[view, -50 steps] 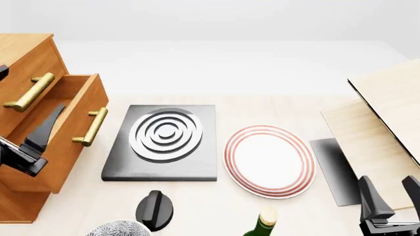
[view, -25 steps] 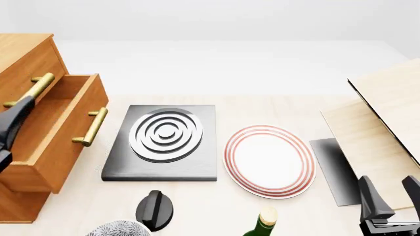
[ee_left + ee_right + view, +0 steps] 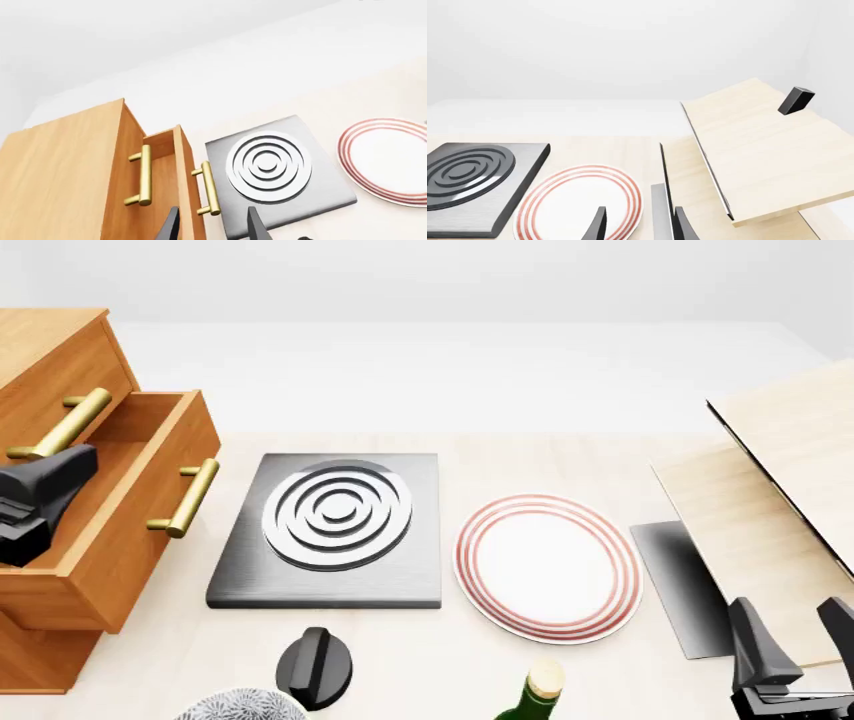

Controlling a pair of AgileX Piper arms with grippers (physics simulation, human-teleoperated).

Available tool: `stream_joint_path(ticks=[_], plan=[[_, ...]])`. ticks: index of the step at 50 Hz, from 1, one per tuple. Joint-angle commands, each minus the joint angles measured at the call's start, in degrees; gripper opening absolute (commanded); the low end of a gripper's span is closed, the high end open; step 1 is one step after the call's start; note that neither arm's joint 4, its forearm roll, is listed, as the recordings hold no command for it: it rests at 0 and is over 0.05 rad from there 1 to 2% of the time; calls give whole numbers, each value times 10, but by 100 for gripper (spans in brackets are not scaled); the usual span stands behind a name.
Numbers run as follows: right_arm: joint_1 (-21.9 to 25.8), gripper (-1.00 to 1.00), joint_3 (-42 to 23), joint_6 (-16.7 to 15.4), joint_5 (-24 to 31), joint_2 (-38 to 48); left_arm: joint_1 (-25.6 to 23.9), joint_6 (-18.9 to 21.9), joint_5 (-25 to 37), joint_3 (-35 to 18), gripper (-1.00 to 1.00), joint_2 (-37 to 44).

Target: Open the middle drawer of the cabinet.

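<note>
The orange-brown cabinet (image 3: pixel 54 350) stands at the left edge of the table. Its middle drawer (image 3: pixel 144 540) is pulled out, brass handle (image 3: pixel 187 498) facing the table. The top drawer's handle (image 3: pixel 60 425) sits further back, on a closed front. My left gripper (image 3: pixel 47 485) is a dark shape over the open drawer, touching nothing. In the left wrist view it (image 3: pixel 212 229) is open and empty, with the middle drawer (image 3: pixel 187 175) and its handle (image 3: pixel 208 190) ahead of the fingertips. My right gripper (image 3: pixel 794 640) (image 3: pixel 639 222) is open and empty at the front right.
A grey slab with white rings (image 3: pixel 334 525) lies beside the drawer, then a red-rimmed plate (image 3: pixel 547 565). A black knob (image 3: pixel 316 668), a green bottle (image 3: pixel 534 695) and a patterned bowl (image 3: pixel 240 708) sit at the front edge. Pale wood panels (image 3: pixel 787 490) stand at the right.
My left gripper has drawn back to the left, then come a little to the right again, and still hangs above the open drawer. The drawer has stayed pulled out. The right arm has not moved.
</note>
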Motion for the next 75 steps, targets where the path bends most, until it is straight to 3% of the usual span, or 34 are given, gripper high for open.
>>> stream_joint_path(ticks=[1, 35, 55, 75], plan=[[0, 100, 0, 1, 10, -13, 11, -77, 40, -24, 100, 9], [0, 100, 0, 1, 10, -13, 103, -123, 13, -6, 100, 30], [0, 100, 0, 1, 10, -13, 131, -153, -46, 28, 100, 92], [0, 100, 0, 1, 10, -13, 140, -167, -65, 46, 100, 124]])
